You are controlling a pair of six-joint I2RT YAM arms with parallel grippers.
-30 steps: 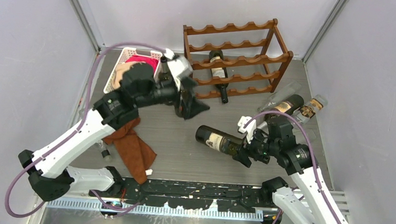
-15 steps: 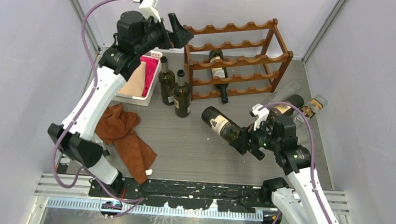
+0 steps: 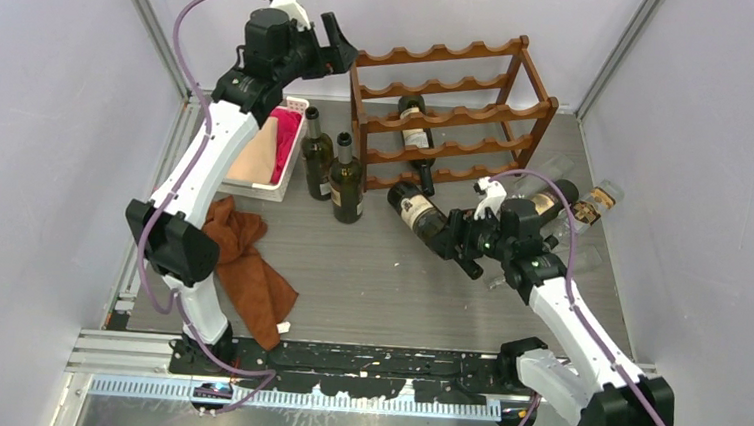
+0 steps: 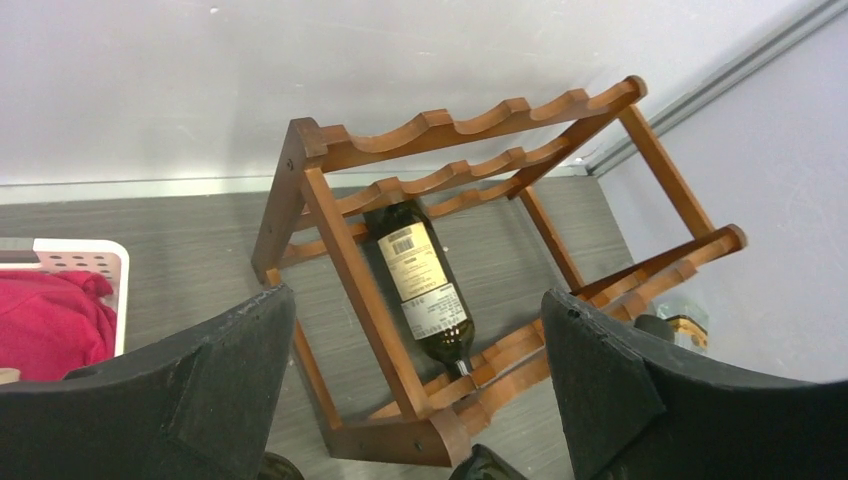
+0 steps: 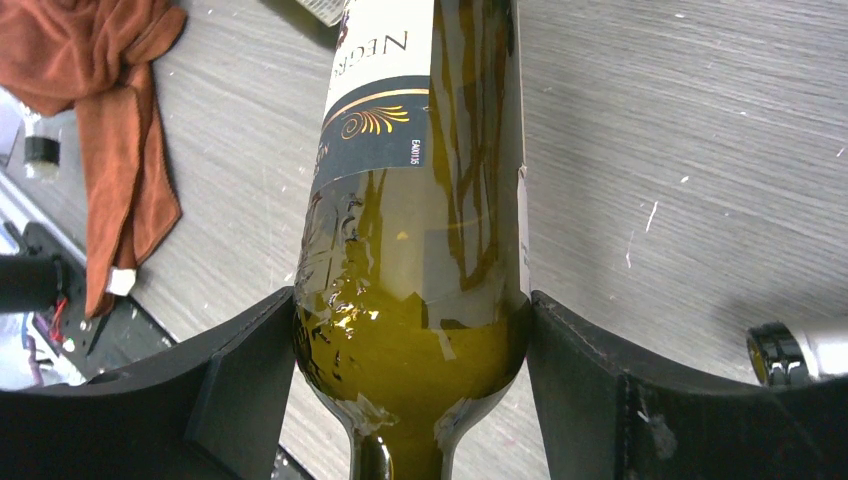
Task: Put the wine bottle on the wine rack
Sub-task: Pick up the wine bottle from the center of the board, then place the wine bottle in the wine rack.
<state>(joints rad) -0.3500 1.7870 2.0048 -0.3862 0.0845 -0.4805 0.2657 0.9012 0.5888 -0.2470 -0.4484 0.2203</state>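
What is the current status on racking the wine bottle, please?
Left pincer open, empty, raised near the wine rack. Right pincer shut on the wine bottle, base toward rack. One racked bottle there; two upright bottles beside its left end.

surface: grey table [image 3: 378, 283] | on it: wine rack [image 3: 450, 113]; white basket [image 3: 257, 191]; two upright bottles [image 3: 347, 186]; brown cloth [image 3: 249, 269]

Top view overlooks table [image 3: 379, 273], left wrist shares wine rack [image 4: 440, 128], right wrist close-up
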